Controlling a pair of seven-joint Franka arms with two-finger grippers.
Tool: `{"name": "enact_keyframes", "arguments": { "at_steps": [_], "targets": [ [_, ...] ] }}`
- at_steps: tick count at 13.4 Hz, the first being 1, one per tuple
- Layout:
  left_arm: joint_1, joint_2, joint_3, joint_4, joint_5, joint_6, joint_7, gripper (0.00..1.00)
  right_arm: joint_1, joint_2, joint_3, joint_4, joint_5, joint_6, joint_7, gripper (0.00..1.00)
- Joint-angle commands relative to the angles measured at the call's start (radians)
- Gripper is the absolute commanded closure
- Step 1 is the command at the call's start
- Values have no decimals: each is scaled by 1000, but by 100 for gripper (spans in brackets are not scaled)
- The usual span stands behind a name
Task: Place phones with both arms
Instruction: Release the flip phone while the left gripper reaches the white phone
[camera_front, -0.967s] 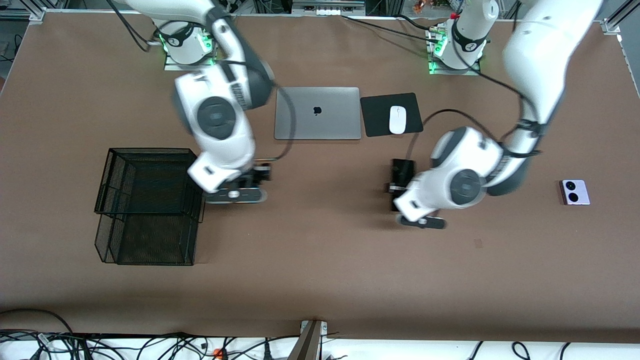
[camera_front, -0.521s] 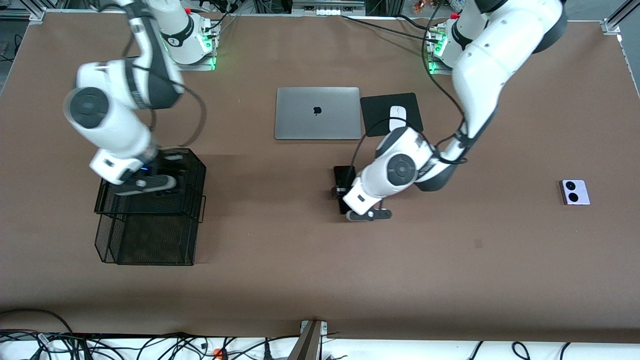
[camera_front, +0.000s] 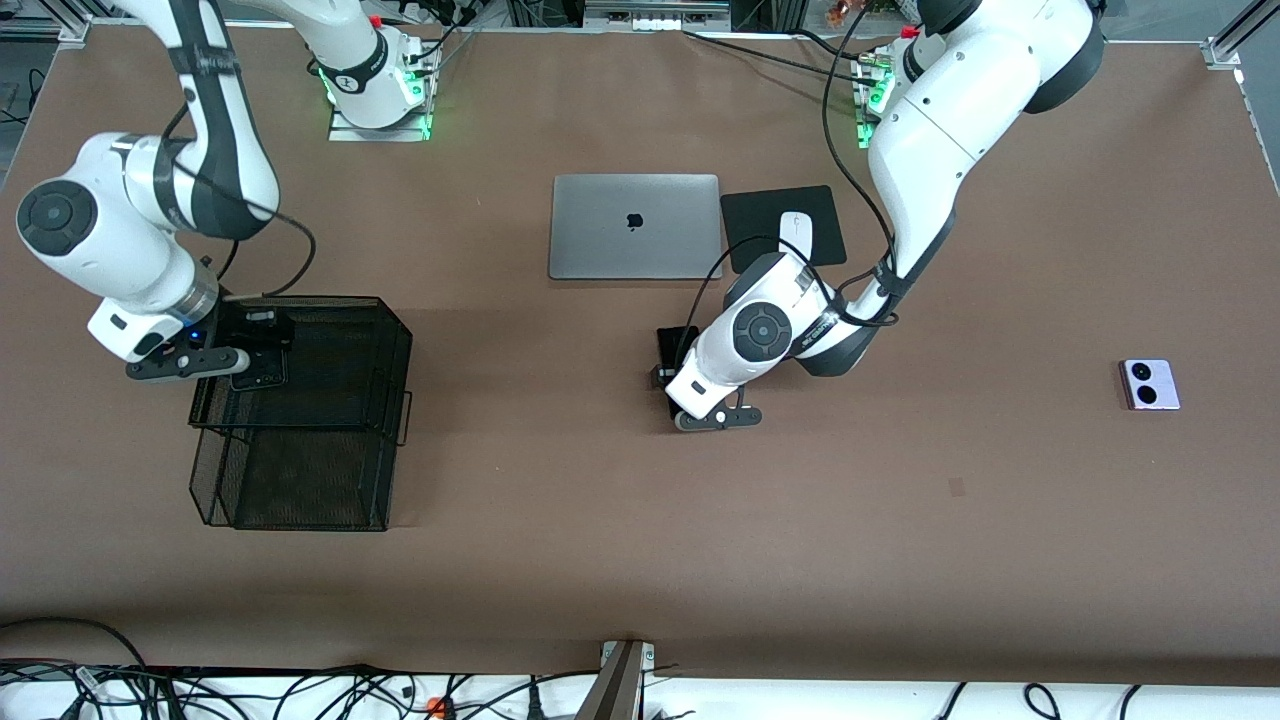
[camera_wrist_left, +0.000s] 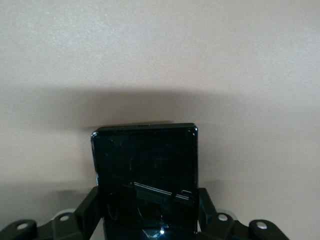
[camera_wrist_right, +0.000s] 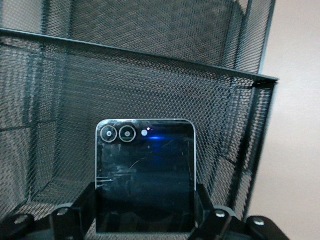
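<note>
Between each arm's closed fingers (camera_wrist_left: 90, 210) (camera_wrist_right: 87, 205), one black phone (camera_wrist_left: 145, 175) (camera_wrist_right: 145, 175).

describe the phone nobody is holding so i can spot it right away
Start at the silver laptop in the middle of the table, then go far out to the left arm's side of the table and a little nearer the front camera. There the lilac flip phone lies alone on the bare brown table. It is small, squarish and pale with two black lenses; the other phones are black.

Two white jointed arms (camera_front: 930, 130) with dark grey joint rings, black cables and black fingers (camera_wrist_left: 90, 212).
</note>
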Motion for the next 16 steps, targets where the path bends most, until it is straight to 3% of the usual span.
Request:
{"name": "enact_keyframes", "arguments": {
  "at_steps": [1, 4, 7, 8, 9, 12, 15, 16],
  "targets": [
    [5, -29, 12, -11, -4, -50, -41, 0, -23, 65, 5, 22, 82, 30, -57, 100],
    [41, -100, 10, 4, -4, -198, -43, 0, -26, 66, 5, 27, 84, 30, -49, 100],
    [139, -204, 7, 6, -4, -365, -35, 0, -49, 75, 5, 46, 84, 26, -40, 100],
    [172, -238, 8, 6, -3, -422, -32, 0, -53, 81, 3, 57, 84, 19, -38, 64],
    [202, -262, 7, 4, -3, -478, -20, 0, -54, 82, 5, 59, 84, 19, -40, 1],
    [283, -281, 16, 4, 0, -639, 93, 0, -51, 77, 5, 106, 84, -17, -43, 0],
    [398, -304, 19, 3, 8, -734, 222, 0, -50, 74, 5, 274, 75, -262, 20, 0],
    [444, -310, 21, 3, 61, -754, 268, 0, -46, 74, 6, 336, 69, -345, 63, 0]
  ]
}}
